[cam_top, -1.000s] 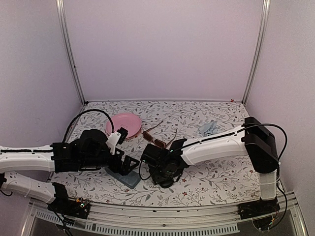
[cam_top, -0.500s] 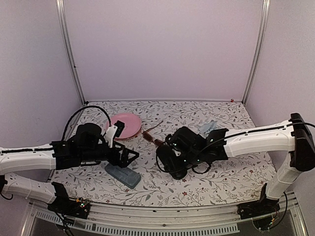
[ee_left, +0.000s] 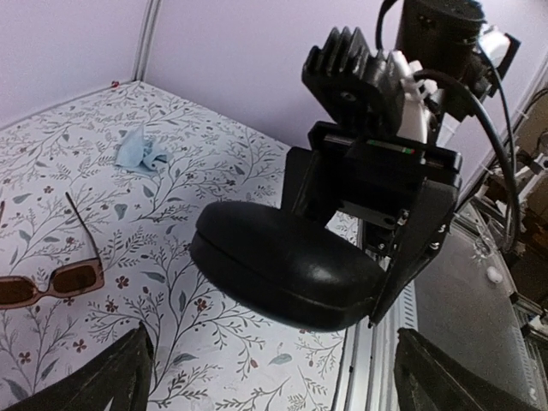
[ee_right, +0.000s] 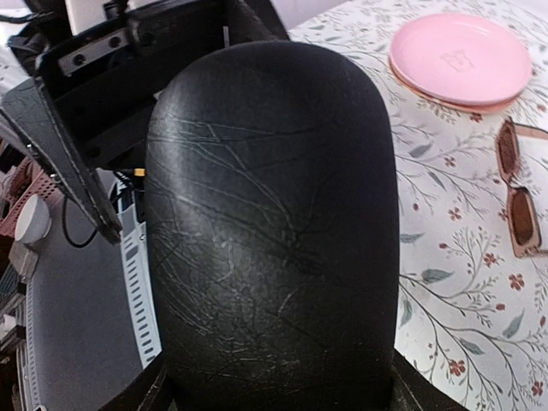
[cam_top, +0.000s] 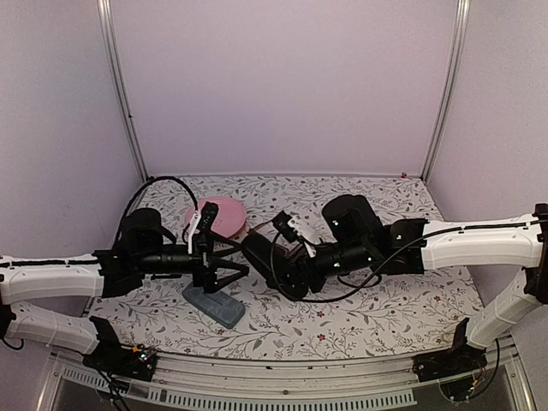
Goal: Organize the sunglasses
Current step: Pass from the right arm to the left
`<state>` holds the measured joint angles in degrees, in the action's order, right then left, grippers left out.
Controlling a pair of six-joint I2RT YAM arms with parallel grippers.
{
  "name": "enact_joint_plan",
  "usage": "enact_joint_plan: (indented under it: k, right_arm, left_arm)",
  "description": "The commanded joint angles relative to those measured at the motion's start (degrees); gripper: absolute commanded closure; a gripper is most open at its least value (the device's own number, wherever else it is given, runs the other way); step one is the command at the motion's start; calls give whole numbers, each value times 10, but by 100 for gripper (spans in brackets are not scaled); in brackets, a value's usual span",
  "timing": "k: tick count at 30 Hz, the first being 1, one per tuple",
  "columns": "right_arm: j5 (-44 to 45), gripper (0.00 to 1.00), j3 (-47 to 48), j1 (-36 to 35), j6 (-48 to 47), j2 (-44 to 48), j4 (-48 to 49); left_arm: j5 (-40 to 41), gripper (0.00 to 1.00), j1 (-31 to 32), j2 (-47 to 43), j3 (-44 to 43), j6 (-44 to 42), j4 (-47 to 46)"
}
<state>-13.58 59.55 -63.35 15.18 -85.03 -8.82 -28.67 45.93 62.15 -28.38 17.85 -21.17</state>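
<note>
A black oblong hard case (cam_top: 259, 262) hangs above the table, and my right gripper (cam_top: 284, 260) is shut on it. The case fills the right wrist view (ee_right: 274, 231), with a finger (ee_right: 141, 396) at each lower corner. My left gripper (cam_top: 233, 272) is open and points at the case's near end, a short gap away. In the left wrist view the case (ee_left: 282, 265) floats between and beyond my spread fingers (ee_left: 86, 385). The reddish-brown sunglasses (ee_left: 51, 282) lie unfolded on the floral table, also seen past the case (ee_right: 518, 201); they are partly hidden in the top view.
A grey-blue case (cam_top: 214, 305) lies on the table under my left gripper. A pink plate (cam_top: 219, 214) sits at the back left, near the sunglasses (ee_right: 462, 56). A crumpled light-blue cloth (ee_left: 141, 150) lies toward the back right. Walls close in three sides.
My right arm lifted the black case off the table and swung it left, its end turned toward my left gripper. The left gripper rose from the grey-blue case and stayed open.
</note>
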Motion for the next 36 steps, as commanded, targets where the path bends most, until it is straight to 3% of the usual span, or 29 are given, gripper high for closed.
enact_joint_plan:
  k: [1, 10, 21, 27, 31, 36]
  right_arm:
    - [-92, 53, -1, 0, -49, 10, 77]
    - [-180, 54, 2, 0, -57, -9, 126]
    - [-201, 55, 4, 0, -50, -38, 140]
    - [-200, 55, -2, 0, -47, -40, 143]
    - [-197, 54, -6, 0, -45, -42, 147]
    - [-205, 53, -4, 1, -39, -57, 146]
  left_arm:
    - [-83, 1, -5, 2, 7, -41, -62]
    - [-162, 1, -3, 13, -2, -38, -96]
    - [-175, 6, 3, 50, -19, -24, -108]
    - [-182, 19, 4, 63, -20, -17, -113]
    - [-191, 36, 4, 75, -22, -19, -113]
    - [-206, 50, 4, 82, -24, -13, -128]
